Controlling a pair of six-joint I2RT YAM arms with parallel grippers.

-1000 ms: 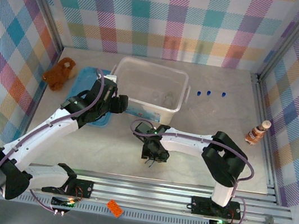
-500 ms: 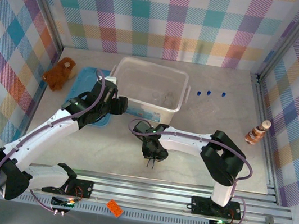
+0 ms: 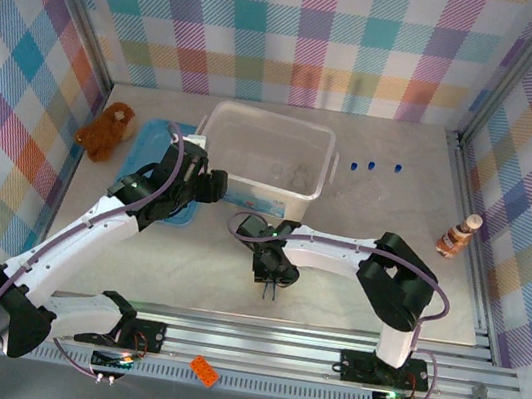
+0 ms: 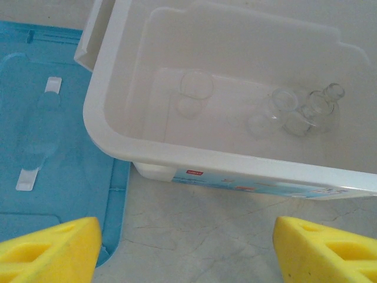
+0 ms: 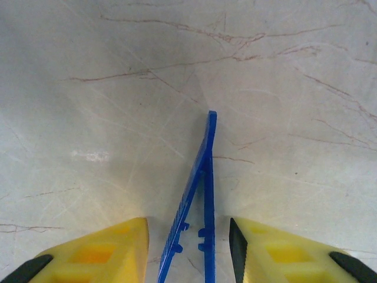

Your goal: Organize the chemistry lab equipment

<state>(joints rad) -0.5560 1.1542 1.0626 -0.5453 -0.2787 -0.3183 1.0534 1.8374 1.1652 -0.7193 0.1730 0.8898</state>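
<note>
Slim blue tweezers lie on the marble tabletop, joined end pointing away from the wrist camera. My right gripper straddles their prongs, with a narrow gap showing on each side between the yellow fingers and the tweezers. In the top view this gripper hangs low over the table's near middle. My left gripper is open and holds nothing, hovering by the front left corner of the white bin. Inside the bin lie clear petri dishes and small clear glass vessels. Three tiny blue caps sit right of the bin.
A blue lid lies flat left of the white bin. A brown plush toy sits at the far left. A striped bottle-like figure stands near the right edge. An orange brick rests on the front rail.
The right gripper has shifted slightly left and away from the bases, and its jaws stand closer round the tweezers than a second ago. The left arm has not moved.
</note>
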